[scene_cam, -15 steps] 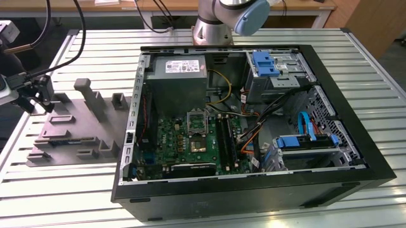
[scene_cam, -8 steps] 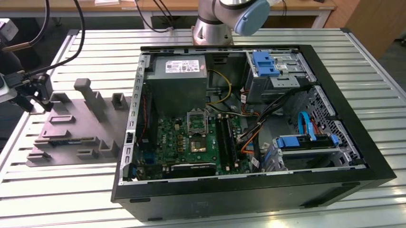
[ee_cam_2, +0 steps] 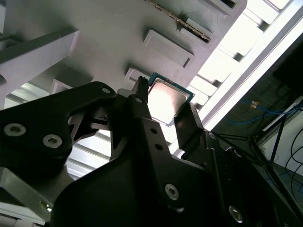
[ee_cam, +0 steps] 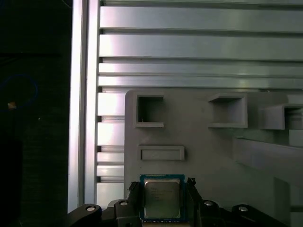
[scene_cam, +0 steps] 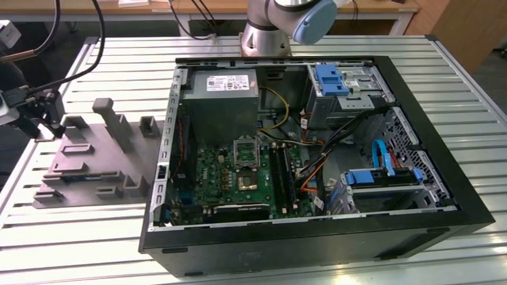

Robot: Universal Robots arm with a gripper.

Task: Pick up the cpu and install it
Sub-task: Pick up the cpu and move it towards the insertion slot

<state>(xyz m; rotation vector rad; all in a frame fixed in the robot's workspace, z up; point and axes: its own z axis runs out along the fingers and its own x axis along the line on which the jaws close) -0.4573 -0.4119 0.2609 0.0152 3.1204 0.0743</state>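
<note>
in the exterior view, the gripper [scene_cam: 35, 116] hangs over the grey tray [scene_cam: 87, 169] at the exterior view's left, well apart from the computer case [scene_cam: 317, 243]. in the second wrist view its fingers [ee_cam_2: 142, 111] clamp the cpu [ee_cam_2: 168, 99] between them. the first wrist view shows the chip gripped by two opposite edges, above the tray.

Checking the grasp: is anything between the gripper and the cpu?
Nothing visible does. In the first wrist view the gripper straddles the cpu at the grey tray, with a finger seemingly against each of two opposite sides.
</note>
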